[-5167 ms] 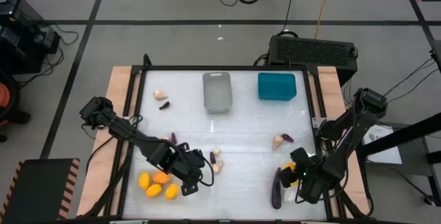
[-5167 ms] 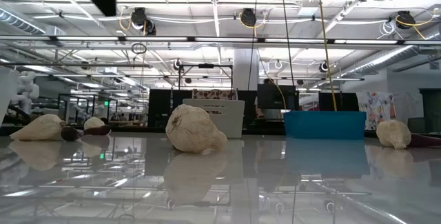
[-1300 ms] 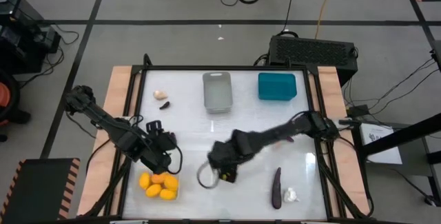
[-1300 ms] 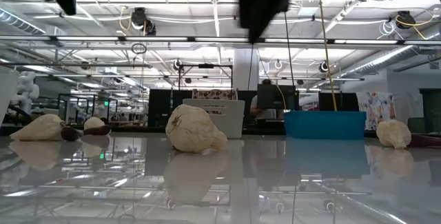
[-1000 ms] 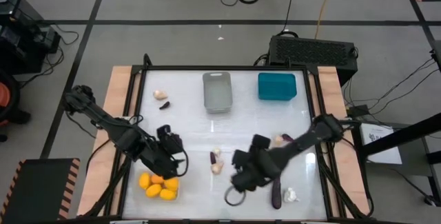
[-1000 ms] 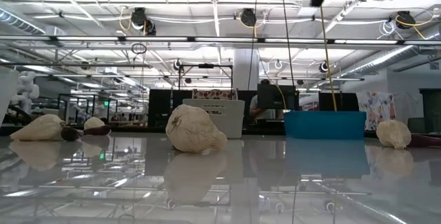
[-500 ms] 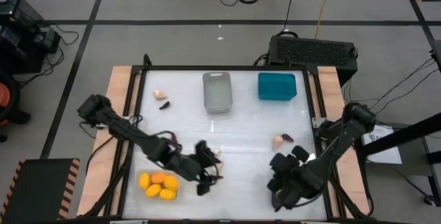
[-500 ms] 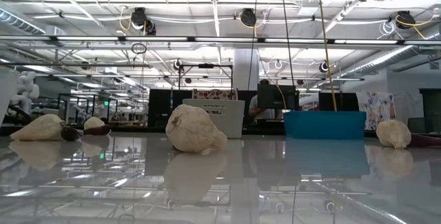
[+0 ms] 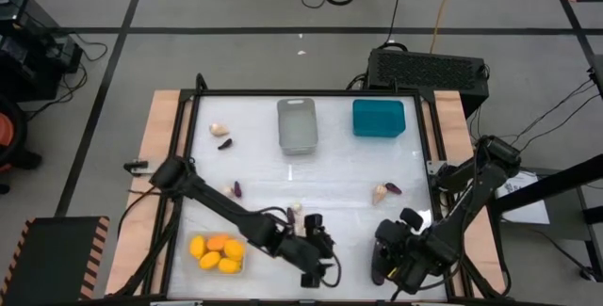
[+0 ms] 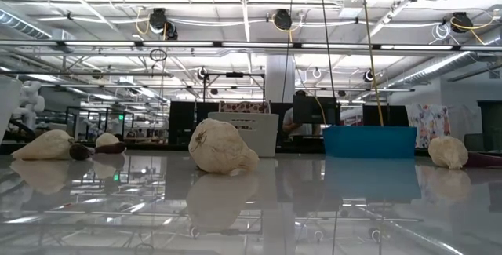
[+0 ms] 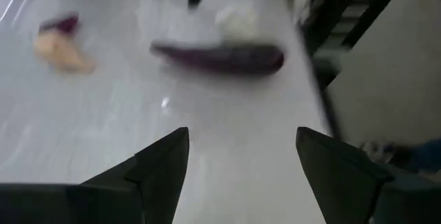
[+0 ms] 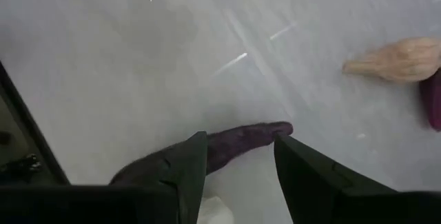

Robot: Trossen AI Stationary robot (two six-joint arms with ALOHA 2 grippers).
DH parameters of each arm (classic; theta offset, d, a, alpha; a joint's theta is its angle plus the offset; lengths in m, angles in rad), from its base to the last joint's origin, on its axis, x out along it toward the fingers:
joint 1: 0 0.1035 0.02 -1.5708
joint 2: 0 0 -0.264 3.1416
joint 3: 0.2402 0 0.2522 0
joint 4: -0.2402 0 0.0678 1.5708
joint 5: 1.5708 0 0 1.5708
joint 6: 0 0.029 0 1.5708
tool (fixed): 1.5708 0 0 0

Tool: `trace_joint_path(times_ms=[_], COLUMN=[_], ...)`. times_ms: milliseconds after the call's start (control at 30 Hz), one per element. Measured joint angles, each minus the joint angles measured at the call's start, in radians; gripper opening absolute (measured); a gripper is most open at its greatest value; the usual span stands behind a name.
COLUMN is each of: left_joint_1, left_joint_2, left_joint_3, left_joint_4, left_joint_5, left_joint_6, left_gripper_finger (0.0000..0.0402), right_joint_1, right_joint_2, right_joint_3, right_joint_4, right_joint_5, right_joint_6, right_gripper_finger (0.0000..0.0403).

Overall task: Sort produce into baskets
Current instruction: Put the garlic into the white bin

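Observation:
The long dark purple eggplant [image 12: 241, 140] lies on the white table near its right front corner, with a whitish garlic bulb [image 11: 236, 18] close by. My right gripper [image 12: 238, 156] hangs open over it, pointing steeply down. The eggplant's tip shows in the gap and its body runs under one finger; I cannot tell whether they touch. My left gripper [image 11: 241, 148] is open and holds nothing. It hovers at the front middle [image 9: 323, 266], facing the eggplant [image 11: 220, 55]. The clear basket [image 9: 240, 270] at the front left holds several yellow-orange fruits [image 9: 217, 252].
The grey basket [image 9: 297, 124] and the teal basket [image 9: 379, 118] stand at the far edge, with a black perforated box [image 9: 429, 69] behind them. Garlic bulbs [image 9: 219, 129] [image 9: 380, 193] [image 9: 296, 210] and small eggplants [image 9: 224, 143] [image 9: 393, 189] [image 9: 236, 189] lie scattered. My left arm reaches across the front.
My left gripper has swept from beside the yellow fruits toward the table's right edge along the front. My right gripper has gone from the front middle back toward the right front corner, turned, and come over the long eggplant. A yellow fruit has moved from the right front into the clear basket.

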Motion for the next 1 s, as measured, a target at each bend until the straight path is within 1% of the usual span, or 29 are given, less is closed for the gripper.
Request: trace_joint_path(times_ms=[133, 333, 433, 600, 767, 1000], left_joint_1=[0.026, 0.044, 0.047, 0.043, 0.046, 0.053], left_joint_2=[0.031, 0.024, 0.022, 0.022, 0.022, 0.053], left_joint_3=[0.057, 0.067, 0.062, 0.041, 0.035, 0.035], left_joint_4=[-0.217, -0.502, -0.586, -0.588, -0.589, -0.583], left_joint_5=[0.002, 0.015, 0.039, 0.051, 0.042, 0.022], left_joint_6=[-0.019, -0.204, -0.237, -0.238, -0.231, -0.114], left_gripper_finger=[0.0274, 0.0274, 0.0274, 0.0274, 0.0274, 0.0274], right_joint_1=[0.000, 0.011, 0.013, 0.013, 0.013, 0.013], right_joint_2=[0.000, 0.000, 0.000, 0.000, 0.000, 0.000], right_joint_3=[0.000, 0.000, 0.000, 0.001, 0.001, 0.001], right_joint_4=[0.000, 0.003, 0.003, 0.002, 0.002, 0.005], right_joint_5=[0.014, 0.061, 0.073, 0.083, 0.085, 0.084], right_joint_6=[-0.031, -0.047, -0.061, -0.090, -0.113, -0.109], right_gripper_finger=[0.0162, 0.0162, 0.0162, 0.0162, 0.0162, 0.0162])
